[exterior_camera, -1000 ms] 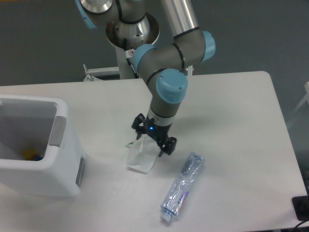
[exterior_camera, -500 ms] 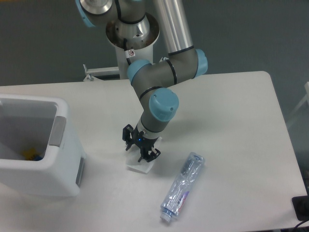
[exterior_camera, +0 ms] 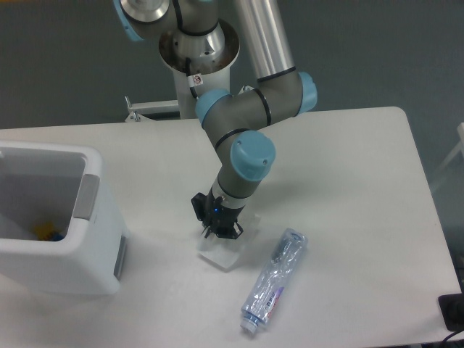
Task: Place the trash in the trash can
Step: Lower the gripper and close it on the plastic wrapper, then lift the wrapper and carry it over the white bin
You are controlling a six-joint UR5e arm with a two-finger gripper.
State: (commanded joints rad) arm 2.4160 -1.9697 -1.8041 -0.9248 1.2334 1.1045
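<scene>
White crumpled paper lies on the table just below the middle of the frame, a thin creased sheet with an uneven edge. My claw is pressed down onto its upper edge with the fingers drawn in close; I judge it is pinching the sheet, though I can't make out the fingertips clearly enough to be sure. To the lower right of the paper, near it but apart, lies the crushed bottle: clear dented plastic, a white cap at the low end, a blue and red label round the body. Both pieces are on the table, so by my reading nothing of the task is finished; the paper pickup is the step in hand and the bottle is untouched. At the left edge sits the trash can, a boxy white plastic bin with rounded corners and a grey panel, something small and coloured at its bottom
</scene>
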